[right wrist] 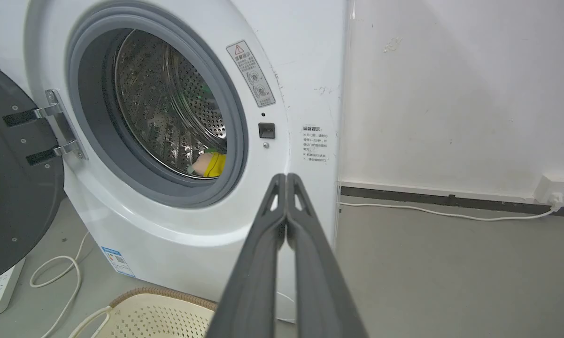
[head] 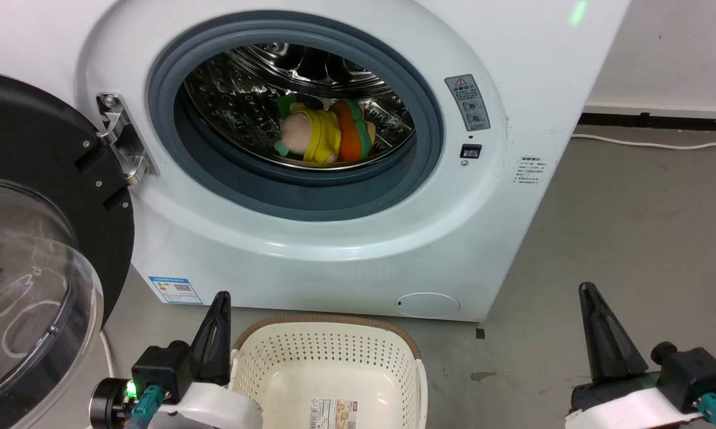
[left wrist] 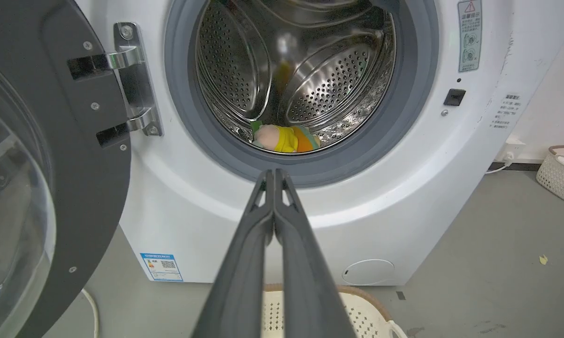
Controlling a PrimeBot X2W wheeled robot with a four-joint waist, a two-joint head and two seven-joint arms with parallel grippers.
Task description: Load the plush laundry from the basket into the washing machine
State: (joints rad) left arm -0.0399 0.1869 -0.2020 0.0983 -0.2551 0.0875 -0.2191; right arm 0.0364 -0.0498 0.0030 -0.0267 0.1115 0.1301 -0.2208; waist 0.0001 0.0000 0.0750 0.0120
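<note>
Pointing level forward with its two dark fingers pressed together on nothing, the left gripper (head: 219, 301) stands just beside the left rim of the basket (head: 334, 325), while the right gripper (head: 588, 293), also closed and holding nothing, stands well apart over the grey floor (head: 632, 226). Beyond both fingertips rises the washing machine (head: 346, 262), its door (head: 42, 149) swung open to the left. Inside the drum (head: 238, 89), behind the grey gasket (head: 310, 199), the peach-pink figure (head: 304, 134) lies touching the orange burger (head: 350, 138) on its right, both well apart from either gripper.
</note>
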